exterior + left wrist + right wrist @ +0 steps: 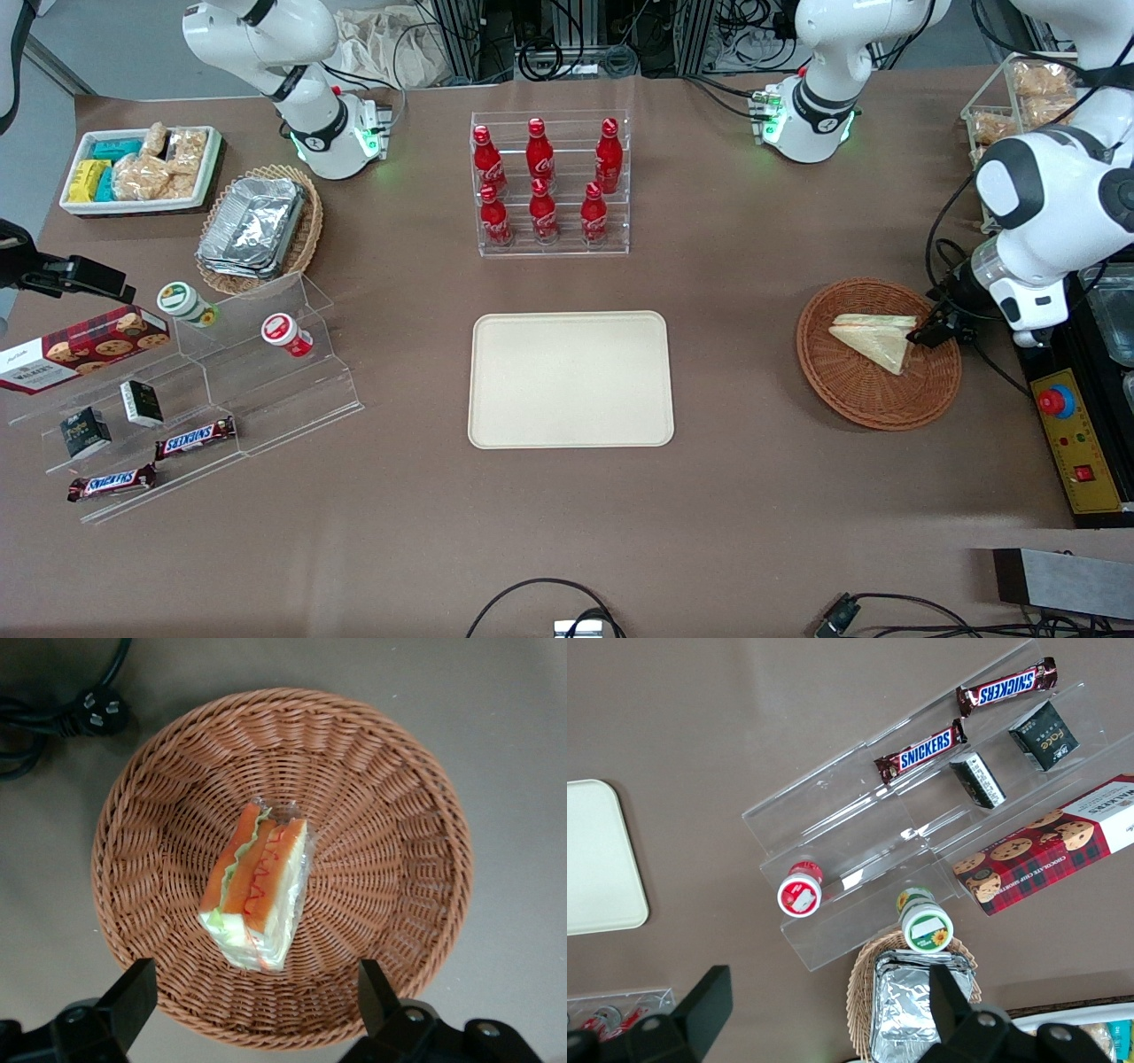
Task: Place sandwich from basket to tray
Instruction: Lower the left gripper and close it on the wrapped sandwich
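The wrapped sandwich (875, 336) (257, 886) lies in the round reddish-brown basket (864, 390) (381, 797) toward the working arm's end of the table, its orange and green filling showing at the cut edge. My left gripper (941, 330) (257, 997) hangs open well above the basket's rim, beside the sandwich and not touching it. Its two black fingers (133, 997) stand wide apart with only wicker between them. The cream tray (570, 379) lies flat in the middle of the table, with nothing on it.
A clear rack of red cola bottles (545, 182) stands farther from the front camera than the tray. A black cable with a plug (84, 709) lies on the table next to the basket. A control box (1076, 447) borders the table near the basket.
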Controlling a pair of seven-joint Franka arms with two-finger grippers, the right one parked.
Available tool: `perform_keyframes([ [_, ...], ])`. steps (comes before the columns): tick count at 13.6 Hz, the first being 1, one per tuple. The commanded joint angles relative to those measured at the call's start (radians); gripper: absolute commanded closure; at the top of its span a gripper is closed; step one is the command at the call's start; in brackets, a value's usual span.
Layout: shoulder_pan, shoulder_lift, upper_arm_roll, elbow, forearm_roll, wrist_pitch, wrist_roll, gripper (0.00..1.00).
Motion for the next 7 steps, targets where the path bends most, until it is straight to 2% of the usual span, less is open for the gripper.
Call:
perform_keyframes([
  [1, 0.002, 0.018, -0.006, -0.03, -0.014, 0.048, -0.021, 0.0],
  [7, 0.036, 0.089, -0.006, -0.044, -0.016, 0.105, -0.027, 0.0],
])
